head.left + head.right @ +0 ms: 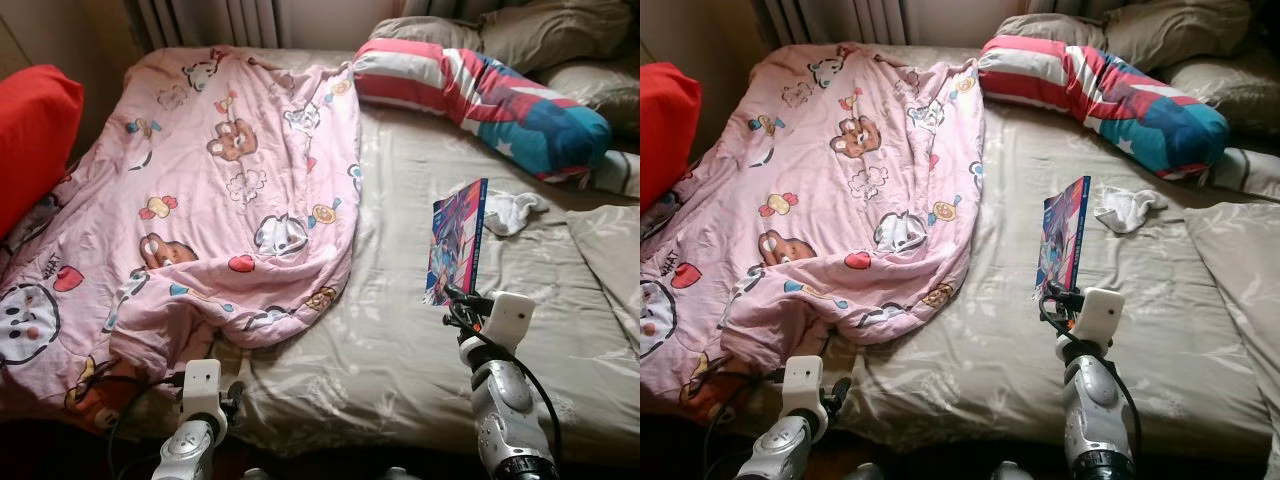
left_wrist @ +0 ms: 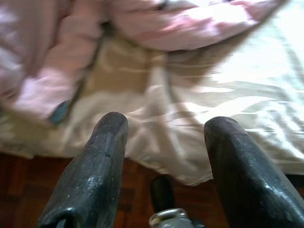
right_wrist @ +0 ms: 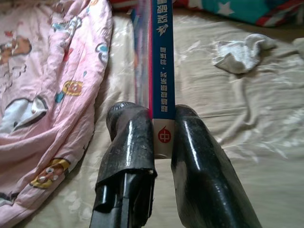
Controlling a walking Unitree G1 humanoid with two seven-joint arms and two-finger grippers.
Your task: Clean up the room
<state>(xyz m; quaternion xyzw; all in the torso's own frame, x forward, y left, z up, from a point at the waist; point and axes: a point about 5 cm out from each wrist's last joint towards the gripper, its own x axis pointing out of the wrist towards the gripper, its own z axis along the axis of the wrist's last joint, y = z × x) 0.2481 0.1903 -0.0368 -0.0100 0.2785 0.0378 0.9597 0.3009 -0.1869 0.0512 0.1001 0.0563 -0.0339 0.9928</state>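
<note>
Currently the book (image 3: 160, 71) is clamped by the right claw (image 3: 163, 137) at its near end: both black fingers are pressed against the covers, spine in between, seen straight down the spine in the right wrist view. The book is held on edge, covers vertical, over the grey-beige sheet of the bed (image 1: 400, 340), toward the bed's right half and not far in from its near edge. Its long axis runs directly away from the claw toward the head of the bed, in line with the fingers, so the far end is cantilevered and unsupported as far as can be judged; whether the lower edge touches the sheet cannot be told.

A white sock (image 1: 512, 210) lies crumpled on the sheet just beyond and right of the book's far end, apart from it. The striped red-white-blue bolster pillow (image 1: 480, 95) sits further back, near the head of the bed. The pink cartoon-print quilt (image 1: 220, 190) is rumpled over the left half of the bed, its edge close to the book's left side.

The left claw (image 2: 164, 156) is spread apart, holding nothing, at the bed's near edge by the quilt's lower corner.

Judgement: the book is the item in hand; a lift along the grip axis is called for, with droop of the far end as the risk.
</note>
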